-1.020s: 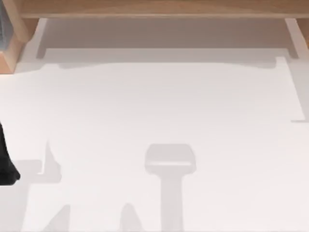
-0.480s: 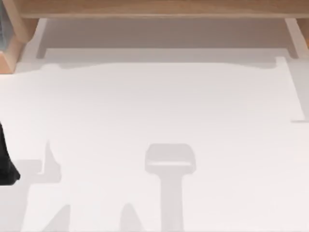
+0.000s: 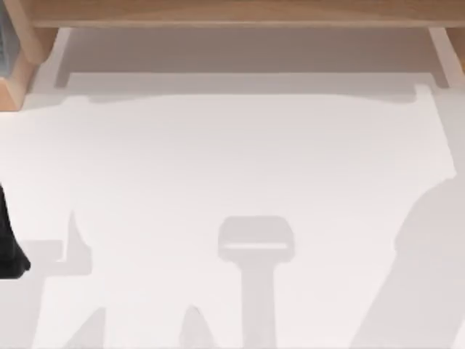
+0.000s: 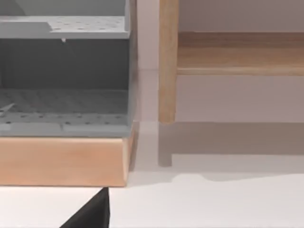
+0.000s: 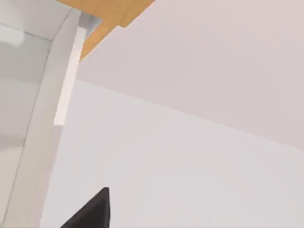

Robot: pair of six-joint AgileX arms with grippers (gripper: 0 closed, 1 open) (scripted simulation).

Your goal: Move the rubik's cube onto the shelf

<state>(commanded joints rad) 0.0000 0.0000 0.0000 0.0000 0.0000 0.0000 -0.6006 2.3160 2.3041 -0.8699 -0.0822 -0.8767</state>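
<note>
Plainly, stage: early, by the look of it; nothing lies on the visible strip of board.
Shelf (image 3: 232, 11): long light-brown plank along the table's 12 o'clock edge in the top view, smooth, faint grain, square-edged; raised on slim wooden side supports (image 4: 167, 61), leaving an open gap beneath and a flat top free for setting something down.
Rubik's cube: whereabouts cannot be told from these views.
Table (image 3: 232, 160): plain white, matt, flat, crossed by soft grey shadows.
Left arm (image 3: 11, 240): dark shape at 9 o'clock on the table's rim, low and out of the way, likely parked.
Left gripper (image 4: 92, 211): a black wedge at the edge of its wrist view, aimed at the shelf's side support and the rack beside it; how far open, and whether holding anything, cannot be told.
Right gripper (image 5: 92, 211): a black wedge likewise, tilted, looking across bare table toward a shelf corner (image 5: 109, 9); grip state cannot be told.
Broad shadow (image 3: 421, 276): at 4 o'clock, rounded, probably cast by the right arm overhead.
Grey rack (image 4: 61, 71): at 10 o'clock, perforated trays in tiers, seated on a thick pale wooden base (image 4: 61, 161), just beside the shelf's support.
</note>
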